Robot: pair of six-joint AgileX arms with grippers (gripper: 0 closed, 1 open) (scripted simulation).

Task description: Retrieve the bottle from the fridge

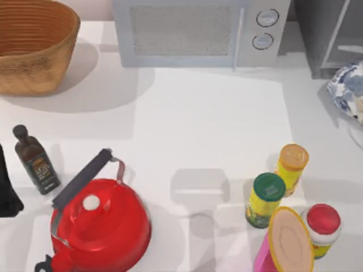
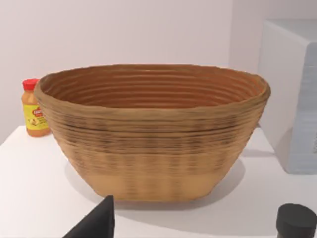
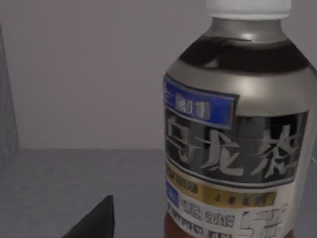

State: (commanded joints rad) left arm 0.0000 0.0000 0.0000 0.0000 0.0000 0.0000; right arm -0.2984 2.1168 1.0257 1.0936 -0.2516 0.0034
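Note:
The bottle (image 3: 237,134) has a white cap, dark contents and a silver-black label with a blue band. It stands upright inside the fridge, on its grey floor (image 3: 74,178), and looms close in the right wrist view. My right gripper (image 3: 148,234) is open just in front of the bottle. One dark finger (image 3: 96,223) shows beside the bottle, apart from it. In the top view the fridge (image 1: 329,34) stands at the back right corner. My left gripper (image 1: 5,195) is parked open at the table's left edge, facing the basket.
A wicker basket (image 1: 31,42) stands at the back left, with a light grey microwave (image 1: 193,31) beside it. Nearer are a dark sauce bottle (image 1: 35,160), a red kettle (image 1: 99,224), three lidded jars (image 1: 265,199) and a pink tube (image 1: 286,243). A blue-white patterned object (image 1: 349,90) lies at the right edge.

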